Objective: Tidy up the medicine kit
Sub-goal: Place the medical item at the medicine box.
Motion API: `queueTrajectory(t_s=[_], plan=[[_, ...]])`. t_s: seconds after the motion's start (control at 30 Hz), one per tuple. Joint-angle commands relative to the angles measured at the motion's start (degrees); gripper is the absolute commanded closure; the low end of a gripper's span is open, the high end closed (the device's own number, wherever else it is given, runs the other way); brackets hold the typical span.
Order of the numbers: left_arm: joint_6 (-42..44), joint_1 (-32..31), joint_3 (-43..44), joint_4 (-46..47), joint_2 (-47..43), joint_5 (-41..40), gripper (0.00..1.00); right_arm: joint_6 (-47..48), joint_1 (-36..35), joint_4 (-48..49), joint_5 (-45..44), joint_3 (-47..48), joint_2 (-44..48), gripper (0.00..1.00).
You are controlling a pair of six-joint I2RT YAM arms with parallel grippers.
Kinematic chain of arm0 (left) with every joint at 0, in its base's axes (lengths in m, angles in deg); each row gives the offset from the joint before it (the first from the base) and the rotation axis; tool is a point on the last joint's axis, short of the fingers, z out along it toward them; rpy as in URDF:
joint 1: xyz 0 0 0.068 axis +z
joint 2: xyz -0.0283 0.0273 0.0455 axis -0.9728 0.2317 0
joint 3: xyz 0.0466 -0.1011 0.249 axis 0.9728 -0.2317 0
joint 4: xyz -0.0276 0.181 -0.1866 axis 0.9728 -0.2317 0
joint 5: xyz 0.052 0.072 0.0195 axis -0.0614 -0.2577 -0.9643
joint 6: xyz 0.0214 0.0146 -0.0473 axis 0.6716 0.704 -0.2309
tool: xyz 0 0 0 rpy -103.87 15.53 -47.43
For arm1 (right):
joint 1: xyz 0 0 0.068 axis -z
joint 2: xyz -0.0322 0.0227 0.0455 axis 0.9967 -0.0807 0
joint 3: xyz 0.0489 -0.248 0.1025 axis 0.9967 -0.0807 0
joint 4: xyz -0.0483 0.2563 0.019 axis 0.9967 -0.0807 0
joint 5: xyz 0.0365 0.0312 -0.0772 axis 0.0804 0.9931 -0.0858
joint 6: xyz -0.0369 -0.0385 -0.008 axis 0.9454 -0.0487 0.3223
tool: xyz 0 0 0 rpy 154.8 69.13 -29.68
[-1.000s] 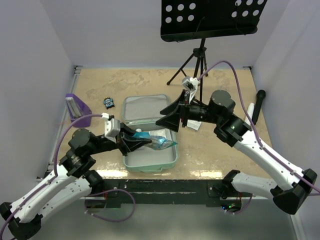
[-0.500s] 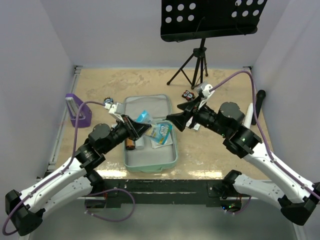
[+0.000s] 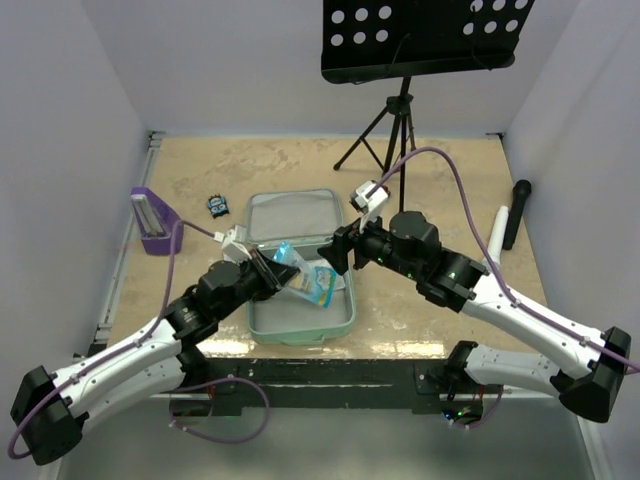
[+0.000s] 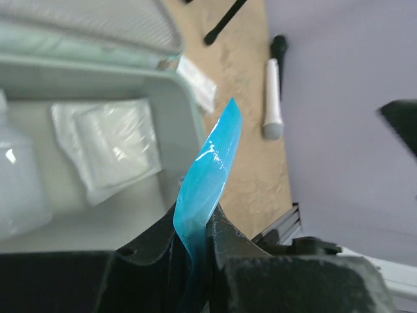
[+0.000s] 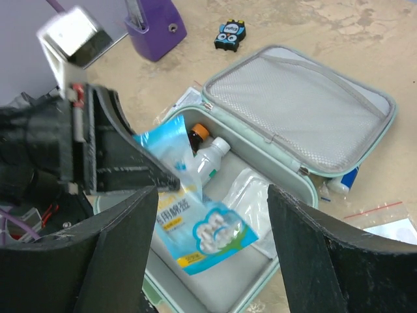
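The left hand [image 3: 268,277] is pinched shut on the side edge of a blue-and-white printed packet [image 3: 308,282]. The packet hangs tilted over the open tray of the medicine kit [image 3: 300,328]. In the left wrist view, the packet's blue edge sits clamped between both fingers.

The right hand [image 3: 336,254] is spread and holds nothing. It is above the kit's right rim, just beside the packet.

The mint-green kit lies on the table [image 3: 450,170] between the two arms, with its mesh-lined lid [image 3: 292,213] laid open on the far side. In the tray are a brown bottle with an orange cap [image 5: 197,135], a white bottle [image 5: 212,155] beside it, and a clear plastic sachet [image 5: 242,195] towards the kit's right wall.

A purple stand [image 3: 153,222] stands well left of the kit, near the wall. A small black-and-blue owl figure [image 3: 217,205] lies just off the lid's left corner. A black music stand [image 3: 400,100] rises beyond the kit's far right corner.
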Motion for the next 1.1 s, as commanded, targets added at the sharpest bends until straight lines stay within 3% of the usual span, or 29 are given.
queueTrajectory(t_s=[0.0,0.47,0.63,0.9,1.07], plan=[[-3.55,-2.66,-2.87,-0.52,2.35,-1.63,1.0,-0.01,-0.07,0.14,-2.1,-0.72,-0.06,0.28],[-5.48,-5.92,-7.0,1.24,10.17,0.66,0.98,-0.1,-0.07,1.8,-1.66,-3.1,-0.77,0.28],[-3.56,-5.92,-5.43,0.1,11.41,0.4,0.87,0.34,-0.15,1.54,-1.84,-2.84,-1.12,0.28],[1.19,-5.83,-0.15,-9.3,10.27,-1.1,0.58,0.43,-0.07,1.45,-1.23,-2.75,-1.38,0.27],[2.16,-5.83,1.34,-15.45,9.13,-1.98,0.52,0.43,-0.07,1.54,-0.7,-2.92,-1.73,0.26]])
